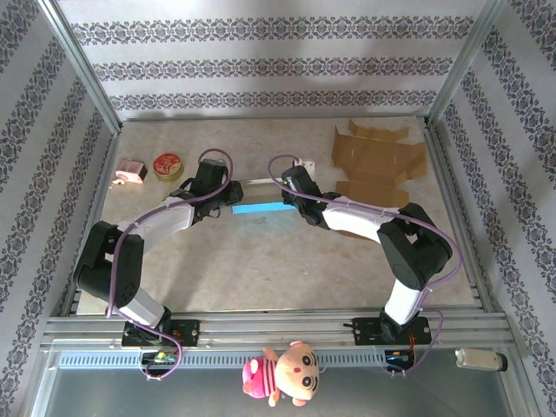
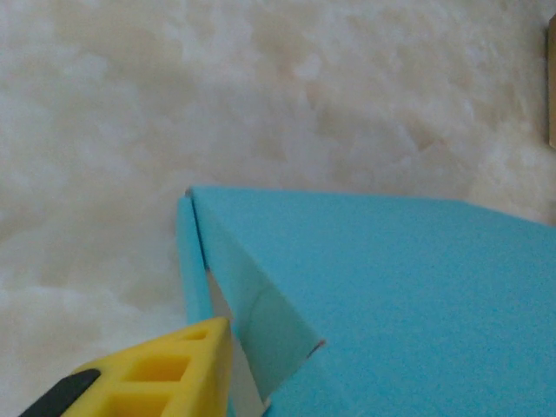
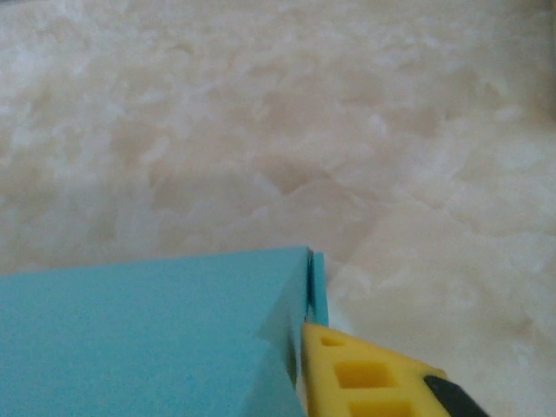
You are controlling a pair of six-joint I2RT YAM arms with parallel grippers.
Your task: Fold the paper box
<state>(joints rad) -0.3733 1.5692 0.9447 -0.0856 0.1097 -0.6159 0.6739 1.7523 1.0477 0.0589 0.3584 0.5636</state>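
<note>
The blue paper box (image 1: 263,208) lies mid-table between my two grippers. My left gripper (image 1: 229,193) is at its left end and my right gripper (image 1: 294,196) at its right end. In the left wrist view, one yellow finger (image 2: 174,369) sits against the outer end flap of the box (image 2: 391,295), where a folded corner panel shows. The right wrist view has one yellow finger (image 3: 365,373) pressed beside the end flap of the box (image 3: 148,339). The second finger of each gripper is hidden, so the jaw width is unclear.
A flat brown cardboard blank (image 1: 378,165) lies at the back right. A round red tin (image 1: 167,165) and a pink object (image 1: 130,171) sit at the back left. A small white item (image 1: 304,162) is behind the right gripper. Metal frame posts edge the table.
</note>
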